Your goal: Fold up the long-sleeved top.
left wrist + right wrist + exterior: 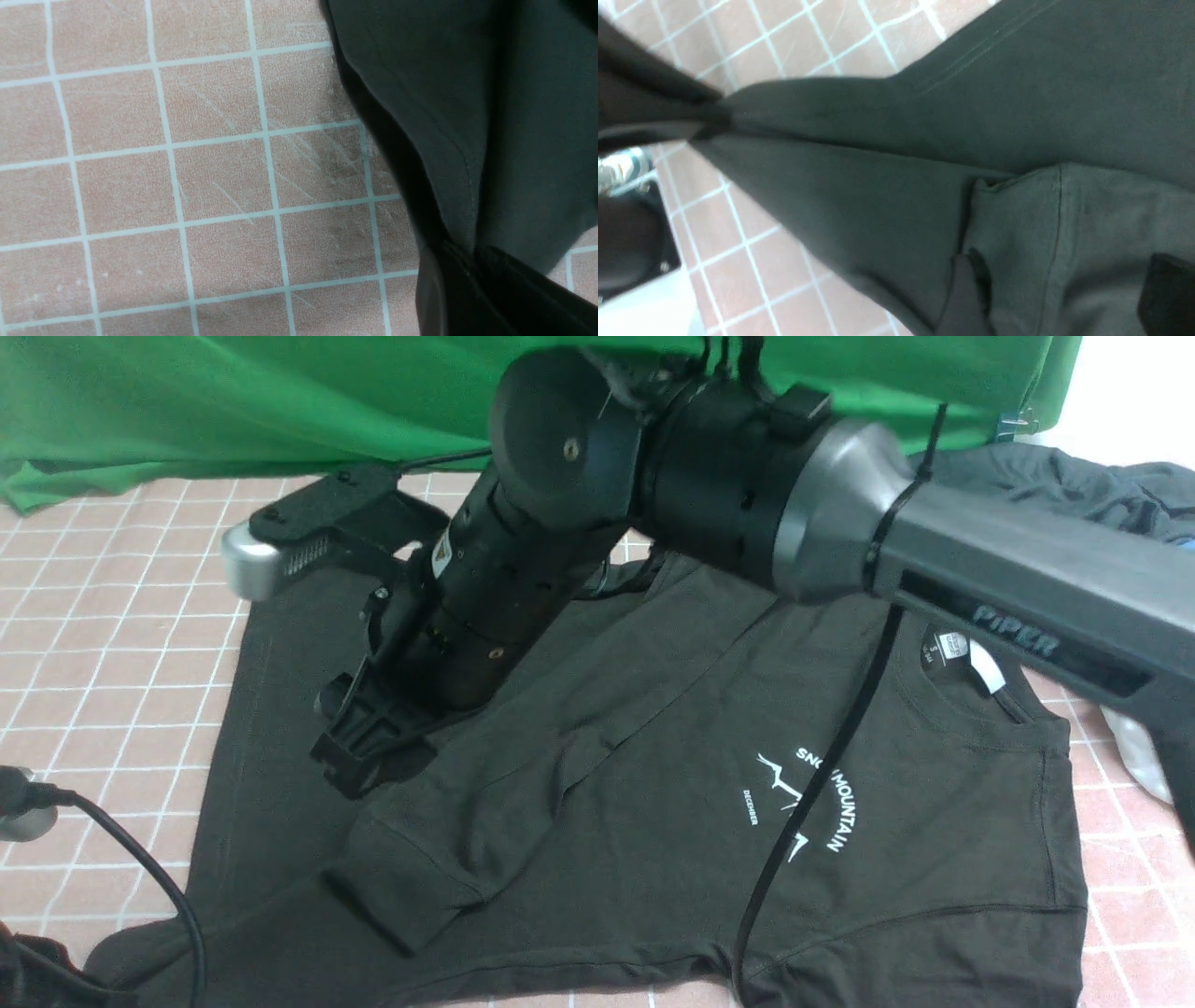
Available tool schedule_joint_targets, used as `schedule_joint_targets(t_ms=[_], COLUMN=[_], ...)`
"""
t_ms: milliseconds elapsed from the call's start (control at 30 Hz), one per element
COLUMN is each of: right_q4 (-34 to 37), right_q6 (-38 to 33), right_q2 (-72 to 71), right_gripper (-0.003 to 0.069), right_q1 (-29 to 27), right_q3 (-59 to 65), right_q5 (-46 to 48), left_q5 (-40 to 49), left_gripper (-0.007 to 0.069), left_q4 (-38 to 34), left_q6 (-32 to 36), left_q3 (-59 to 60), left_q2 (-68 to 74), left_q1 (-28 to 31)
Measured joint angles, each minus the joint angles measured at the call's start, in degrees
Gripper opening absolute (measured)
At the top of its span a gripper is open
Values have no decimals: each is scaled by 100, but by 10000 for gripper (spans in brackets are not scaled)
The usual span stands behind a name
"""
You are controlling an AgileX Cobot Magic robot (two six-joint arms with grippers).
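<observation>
On long-sleeved top (653, 821), "SNOW MOUNTAIN", "DECEMBER"; arm (1027, 588) "PiPER"; left hand (472, 261) tight on it, right hand (359, 761) wide

long-sleeved top (607, 728) cut off below, print (840, 812) — partly behind cable (849, 709)

The long-sleeved top (653, 859) is black with white print, the table (93, 616) pink with white grid, the far cloth (233, 401) green.
</observation>
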Motion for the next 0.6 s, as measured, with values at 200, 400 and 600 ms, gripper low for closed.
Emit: schedule_joint_targets(t_ms=[200,400,600], right_q4=[-1048,-1676,-1651], right_q6=[467,1117,1506], right_q2=[-387,-183,482], right_gripper=[419,351,303], right_q1=[-362,-1069,-1705], right_q3=[-147,8,166], right_q5=[11,-71,-1004], left_q5=[0,5,16], left_gripper=[39,39,39], left_q4=[-5,-5,-22], left_q6=[0,0,0], left_q3=[0,0,0], left_q2=[0,0,0], left_q1=[0,0,0])
